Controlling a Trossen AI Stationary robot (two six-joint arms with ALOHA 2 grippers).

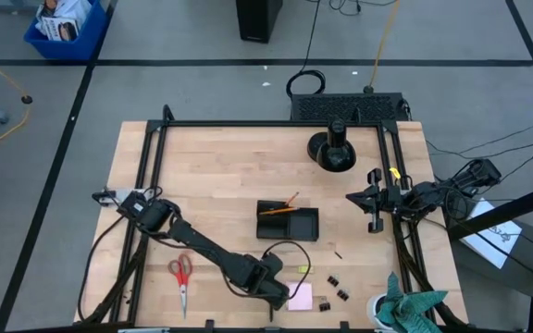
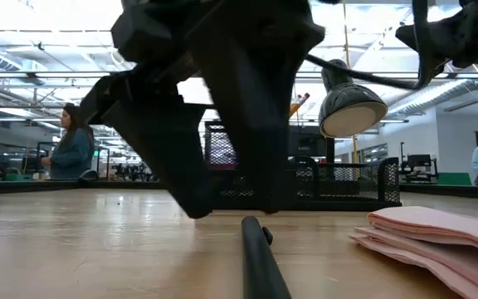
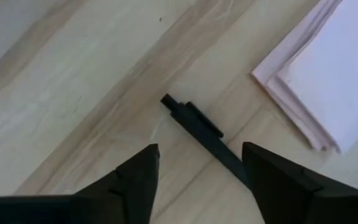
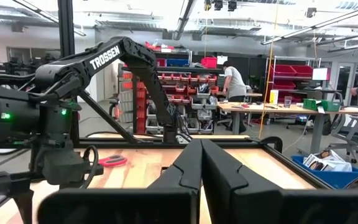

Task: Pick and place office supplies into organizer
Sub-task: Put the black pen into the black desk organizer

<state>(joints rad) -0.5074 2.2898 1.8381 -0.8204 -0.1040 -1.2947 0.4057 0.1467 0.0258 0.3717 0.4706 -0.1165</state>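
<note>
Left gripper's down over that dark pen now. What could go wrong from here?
The left gripper is open astride the pen, but the pen lies diagonally and nearer one finger, so closing may roll or twist it. The pink sticky-note pad lies close beside; a finger could snag its edge. The right gripper waits apart, shut.

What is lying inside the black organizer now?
In the organizer, one orange pencil lies and another leans on its rim. Whether anything else lies in its dark compartments cannot be seen.
</note>
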